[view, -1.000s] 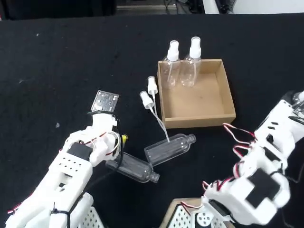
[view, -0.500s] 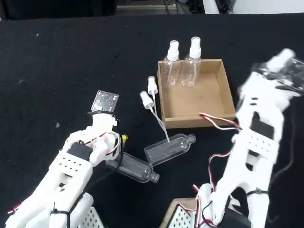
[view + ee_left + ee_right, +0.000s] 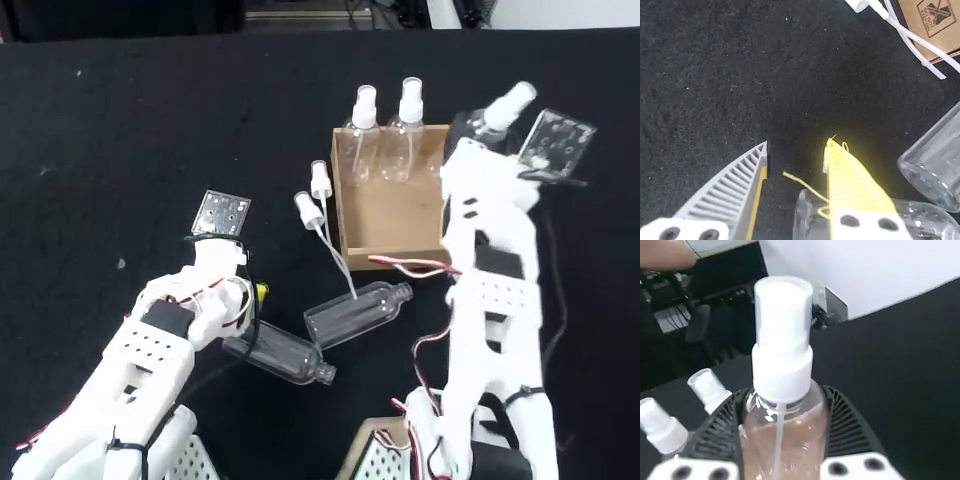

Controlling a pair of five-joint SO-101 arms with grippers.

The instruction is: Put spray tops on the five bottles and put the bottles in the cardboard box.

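My right gripper is shut on a clear bottle with a white spray top. In the high view it holds the bottle leaning to the right above the far right corner of the cardboard box. Two capped bottles stand in the box's far left part. My left gripper is open low over the black table, its yellow finger over the base of a lying uncapped bottle. A second uncapped bottle lies beside it. Two loose spray tops lie left of the box.
The right arm stretches across the box's right side and front corner. The left arm lies at the front left. The spray tops' thin tubes run toward the farther lying bottle. Open black table spreads to the far left.
The right arm swung from the front right up and leftward, carrying its capped bottle over the box's far right corner. The left arm and lying bottles stayed put.
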